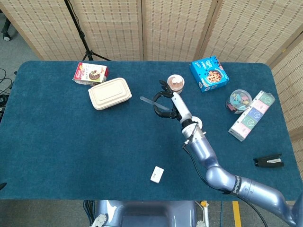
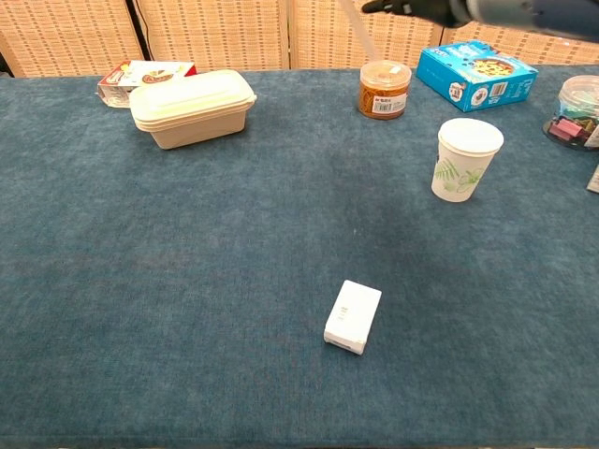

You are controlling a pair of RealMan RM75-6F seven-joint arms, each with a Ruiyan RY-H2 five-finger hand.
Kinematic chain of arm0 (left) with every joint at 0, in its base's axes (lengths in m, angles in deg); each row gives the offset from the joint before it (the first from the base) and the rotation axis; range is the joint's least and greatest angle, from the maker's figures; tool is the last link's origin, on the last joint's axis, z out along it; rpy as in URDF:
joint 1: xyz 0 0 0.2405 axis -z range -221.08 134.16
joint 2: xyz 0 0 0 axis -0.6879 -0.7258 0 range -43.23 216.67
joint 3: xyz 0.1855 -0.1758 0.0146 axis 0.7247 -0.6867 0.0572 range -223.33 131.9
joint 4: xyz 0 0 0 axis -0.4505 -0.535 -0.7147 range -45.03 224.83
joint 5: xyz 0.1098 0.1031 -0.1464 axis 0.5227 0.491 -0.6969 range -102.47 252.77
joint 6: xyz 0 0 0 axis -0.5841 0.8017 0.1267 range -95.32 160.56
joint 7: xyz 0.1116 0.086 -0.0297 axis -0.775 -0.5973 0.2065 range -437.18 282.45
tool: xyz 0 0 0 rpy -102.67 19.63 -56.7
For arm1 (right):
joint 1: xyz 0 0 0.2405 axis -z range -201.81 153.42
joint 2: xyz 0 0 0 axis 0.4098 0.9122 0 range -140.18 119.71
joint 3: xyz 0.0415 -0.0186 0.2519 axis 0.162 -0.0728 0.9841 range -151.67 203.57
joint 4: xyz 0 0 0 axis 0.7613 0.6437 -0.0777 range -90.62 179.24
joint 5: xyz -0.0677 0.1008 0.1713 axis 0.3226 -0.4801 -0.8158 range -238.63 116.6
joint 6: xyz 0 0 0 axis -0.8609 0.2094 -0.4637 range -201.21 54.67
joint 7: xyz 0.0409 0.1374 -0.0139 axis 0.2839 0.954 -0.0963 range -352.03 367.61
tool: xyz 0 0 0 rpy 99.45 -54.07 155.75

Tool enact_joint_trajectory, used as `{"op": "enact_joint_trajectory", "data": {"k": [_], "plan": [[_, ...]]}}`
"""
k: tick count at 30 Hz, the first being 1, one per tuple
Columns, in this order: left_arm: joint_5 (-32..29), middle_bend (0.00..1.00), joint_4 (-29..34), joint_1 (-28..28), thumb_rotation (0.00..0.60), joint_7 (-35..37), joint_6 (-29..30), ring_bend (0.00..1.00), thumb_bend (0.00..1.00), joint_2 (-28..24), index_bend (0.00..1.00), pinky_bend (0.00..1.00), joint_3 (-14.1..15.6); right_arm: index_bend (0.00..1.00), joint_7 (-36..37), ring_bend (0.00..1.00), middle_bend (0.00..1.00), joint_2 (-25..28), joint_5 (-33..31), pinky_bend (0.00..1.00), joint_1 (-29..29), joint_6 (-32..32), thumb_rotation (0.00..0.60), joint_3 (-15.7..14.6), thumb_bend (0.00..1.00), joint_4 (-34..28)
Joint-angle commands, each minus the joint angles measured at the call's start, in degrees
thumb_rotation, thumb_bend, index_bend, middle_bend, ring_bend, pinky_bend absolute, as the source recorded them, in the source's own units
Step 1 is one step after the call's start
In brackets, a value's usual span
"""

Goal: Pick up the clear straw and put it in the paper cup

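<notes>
Pinching clear straw (image 1: 152, 101), apparently: right hand (image 1: 171, 101).

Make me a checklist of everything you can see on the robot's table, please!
Surface: blue cloth table, flat.
Job's things: clear straw held up off the table; paper cup upright, nothing seen in it.
Clutter: beige lunch box, snack packet, brown jar, blue cookie box, small white box, clip tub, pastel strip pack, black stapler-like thing.
Hands: right hand holds the straw; left hand nothing seen.
Cables: black cable on the floor, left edge.
Surroundings: woven screens, tripod leg.
</notes>
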Motion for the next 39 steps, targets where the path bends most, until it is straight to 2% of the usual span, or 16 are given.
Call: {"op": "enact_joint_trajectory", "data": {"k": [1, 8, 15, 26, 39], "plan": [[0.0, 0.0, 0.1, 0.0, 0.6, -0.1, 0.1, 0.0, 0.0, 0.0, 0.0, 0.0, 0.0, 0.58, 8.5, 0.0, 0.0, 2.5, 6.0, 0.0, 4.9, 0.9, 0.6, -0.3, 0.55, -1.8], [0.1, 0.0, 0.7, -0.2, 0.6, -1.4, 0.5, 0.0, 0.0, 0.3, 0.0, 0.0, 0.1, 0.59, 17.8, 0.0, 0.0, 3.3, 12.4, 0.0, 7.4, 3.0, 0.6, -2.9, 0.55, 1.1], [0.0, 0.0, 1.0, -0.2, 0.6, -2.1, 0.4, 0.0, 0.0, 0.4, 0.0, 0.0, 0.1, 0.59, 23.8, 0.0, 0.0, 3.4, 15.4, 0.0, 8.7, 3.7, 0.6, -4.8, 0.55, 2.7], [0.2, 0.0, 0.9, -0.1, 0.6, -1.9, 0.5, 0.0, 0.0, 0.4, 0.0, 0.0, 0.2, 0.59, 35.3, 0.0, 0.0, 4.3, 24.3, 0.0, 10.7, 2.6, 0.6, -8.8, 0.55, 7.2], [0.6, 0.0, 1.3, -0.2, 0.6, -2.5, 0.7, 0.0, 0.0, 0.5, 0.0, 0.0, 0.4, 0.59, 46.5, 0.0, 0.0, 5.3, 29.8, 0.0, 11.1, 0.1, 0.6, -13.3, 0.55, 13.0]]}}
